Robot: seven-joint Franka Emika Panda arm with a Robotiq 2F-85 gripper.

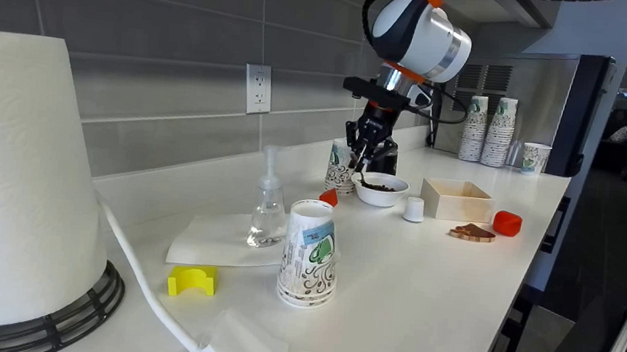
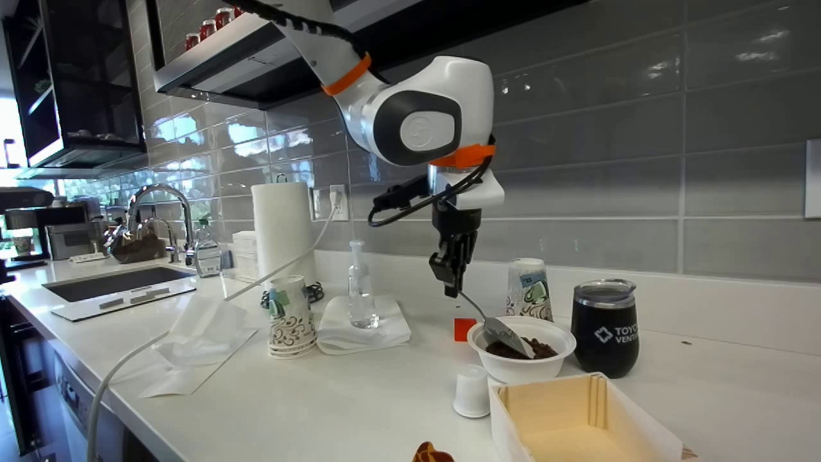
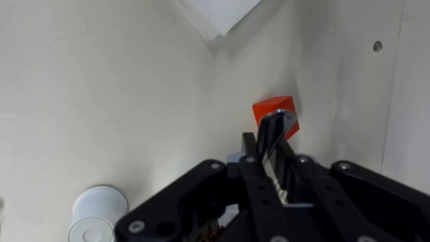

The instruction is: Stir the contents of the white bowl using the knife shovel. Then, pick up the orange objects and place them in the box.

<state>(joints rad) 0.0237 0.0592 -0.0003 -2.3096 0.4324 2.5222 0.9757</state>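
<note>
The white bowl with dark contents stands on the counter; it also shows in an exterior view. My gripper is shut on the handle of a metal knife shovel, above and beside the bowl. The shovel slants down, its blade inside the bowl over the contents. In the wrist view the gripper holds the shiny handle; the bowl is mostly hidden behind it. One orange-red piece lies beside the bowl, also in the wrist view. Another orange-red piece lies by the tan box, which looks empty.
A small white cup stands between bowl and box. A black tumbler and patterned paper cups stand behind the bowl. A brown flat piece lies before the box. A soap bottle and another cup stack stand farther along.
</note>
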